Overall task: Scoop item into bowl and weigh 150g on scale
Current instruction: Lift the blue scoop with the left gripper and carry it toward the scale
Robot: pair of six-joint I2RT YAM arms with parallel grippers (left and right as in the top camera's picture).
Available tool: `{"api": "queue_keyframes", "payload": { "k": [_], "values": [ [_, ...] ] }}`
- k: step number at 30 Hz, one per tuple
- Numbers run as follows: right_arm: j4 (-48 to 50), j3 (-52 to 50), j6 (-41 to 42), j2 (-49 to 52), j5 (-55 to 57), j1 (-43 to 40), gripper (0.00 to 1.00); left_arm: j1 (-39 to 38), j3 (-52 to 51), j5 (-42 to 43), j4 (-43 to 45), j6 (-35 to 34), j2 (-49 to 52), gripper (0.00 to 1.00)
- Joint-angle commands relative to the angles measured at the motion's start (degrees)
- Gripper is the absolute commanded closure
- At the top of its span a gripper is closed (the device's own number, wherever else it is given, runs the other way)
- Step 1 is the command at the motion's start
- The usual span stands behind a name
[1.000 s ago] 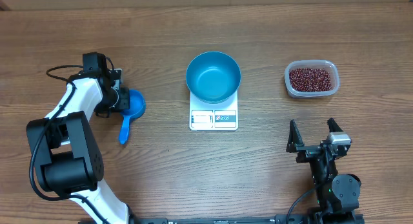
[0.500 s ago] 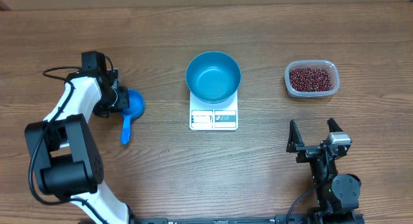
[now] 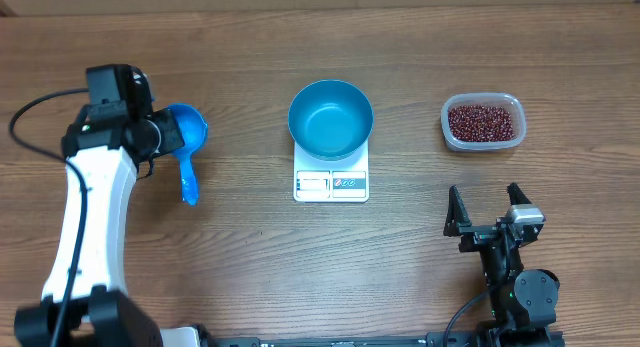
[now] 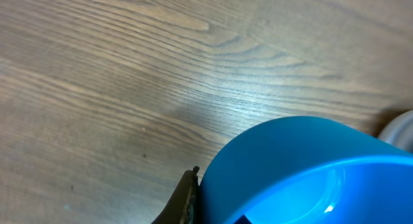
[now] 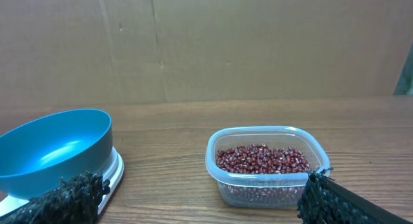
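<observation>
Left gripper (image 3: 158,137) clamps the scoop (image 3: 187,135) at 9 o'clock; right gripper (image 3: 490,209) stands spread wide at 5. Bowl (image 3: 331,118) sits on scale (image 3: 331,184), centre; beans (image 3: 484,121) fill tub (image 3: 445,118) at 2, bare table (image 3: 410,147) between.

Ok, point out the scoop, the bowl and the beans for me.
scoop (image 3: 188,129), overhead view, inside of its cup.
bowl (image 3: 330,117), overhead view, bare inner floor.
beans (image 3: 484,122), overhead view, middle of the heap.

One each: bowl (image 3: 330,117), scale (image 3: 331,185), scoop (image 3: 186,137), tub (image 3: 445,122).
</observation>
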Motion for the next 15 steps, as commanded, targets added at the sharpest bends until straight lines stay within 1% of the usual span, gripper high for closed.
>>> {"api": "queue_keyframes", "payload": {
  "k": [1, 4, 6, 12, 15],
  "values": [
    [0.2, -0.6, -0.3, -0.5, 0.0, -0.3, 0.0, -0.2, 1.4, -0.3, -1.6, -10.9, -4.2, 0.96],
    [0.2, -0.6, -0.3, -0.5, 0.0, -0.3, 0.0, -0.2, 1.4, -0.1, -4.0, -20.3, -6.1, 0.96],
    [0.2, -0.6, -0.3, -0.5, 0.0, -0.3, 0.0, -0.2, 1.4, 0.1, -6.3, -24.3, -6.8, 0.96],
    [0.2, -0.6, -0.3, -0.5, 0.0, -0.3, 0.0, -0.8, 1.4, 1.0, -11.8, -30.8, -7.1, 0.96],
    [0.2, -0.6, -0.3, -0.5, 0.0, -0.3, 0.0, -2.1, 1.4, 1.4, -12.8, -31.6, -7.1, 0.96]
  ]
}}
